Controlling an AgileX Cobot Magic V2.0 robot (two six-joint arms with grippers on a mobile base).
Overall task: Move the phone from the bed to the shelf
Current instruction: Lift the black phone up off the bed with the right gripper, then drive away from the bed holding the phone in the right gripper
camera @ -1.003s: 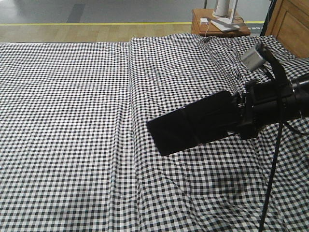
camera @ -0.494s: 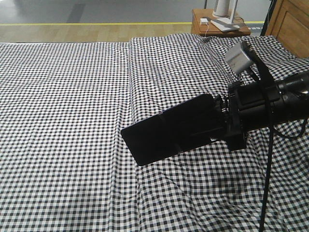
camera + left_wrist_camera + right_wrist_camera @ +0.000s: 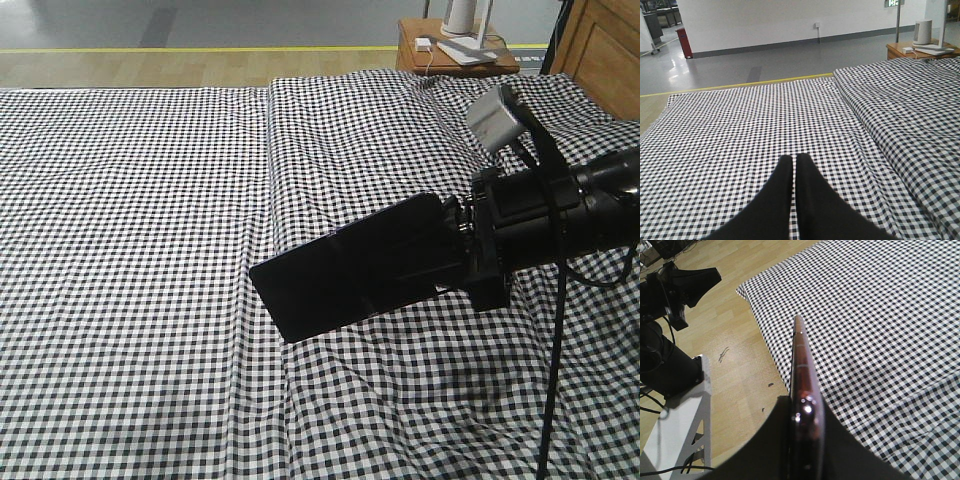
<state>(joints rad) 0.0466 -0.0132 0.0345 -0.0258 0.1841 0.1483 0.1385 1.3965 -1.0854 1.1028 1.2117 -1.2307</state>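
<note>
The phone (image 3: 350, 268) is a long glossy black slab held in the air above the bed (image 3: 140, 220), tilted down to the left. My right gripper (image 3: 458, 255) is shut on its right end. In the right wrist view the phone (image 3: 800, 352) shows edge-on, pinkish, clamped between the two dark fingers of the right gripper (image 3: 805, 407), with the bed (image 3: 880, 315) below. My left gripper (image 3: 794, 165) is shut with nothing in it, held nearly level well above the checked cloth of the bed (image 3: 740, 125). The shelf is out of view.
A small brown nightstand (image 3: 455, 52) with white items stands behind the bed, beside a brown wooden panel (image 3: 600, 50). A black cable (image 3: 560, 360) hangs from the right arm. Left of the bed's edge are wooden floor (image 3: 740, 340), black equipment (image 3: 670, 295) and a pale frame (image 3: 685, 425).
Over a second ago my right gripper carried the phone left and slightly up over the bed. In the last second it has held still.
</note>
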